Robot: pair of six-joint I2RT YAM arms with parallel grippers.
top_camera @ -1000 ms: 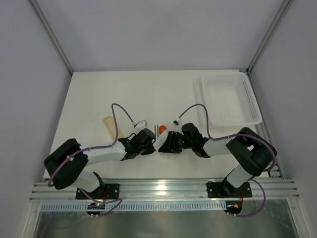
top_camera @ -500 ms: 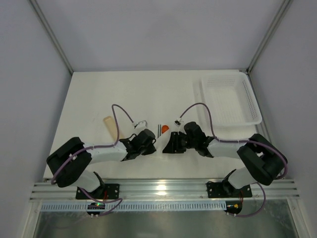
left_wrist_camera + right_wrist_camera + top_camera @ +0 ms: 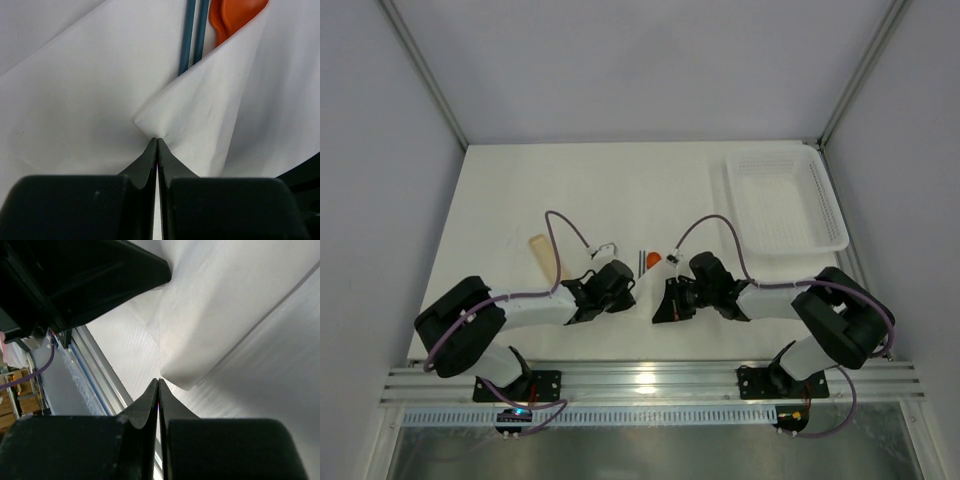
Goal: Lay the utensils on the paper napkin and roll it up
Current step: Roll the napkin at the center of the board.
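Right claw (image 3: 663,308) is backing away from the left claw (image 3: 625,292) toward the near edge of the surface (image 3: 620,190), so the gap between them is widening. Left claw is staying put. Orange spoon-like piece (image 3: 652,259) is showing more. This looks like folding just getting going, not rolling yet.

Both claws are sitting with jaws pressed together. The left one seems to be pinching a raised flap of the paper napkin (image 3: 90,90). The right one is touching a napkin fold, actual pinch unclear.

The napkin is lying mid-surface by the near edge, flap partly covering the utensils.

Counts:
- 1 napkin
- 1 orange piece
- 2 thin dark rods (image 3: 194,35)
- 1 tan stick (image 3: 544,256), lying off the napkin toward the left edge
- 1 mesh basket (image 3: 790,247), far right corner
- 2 claws
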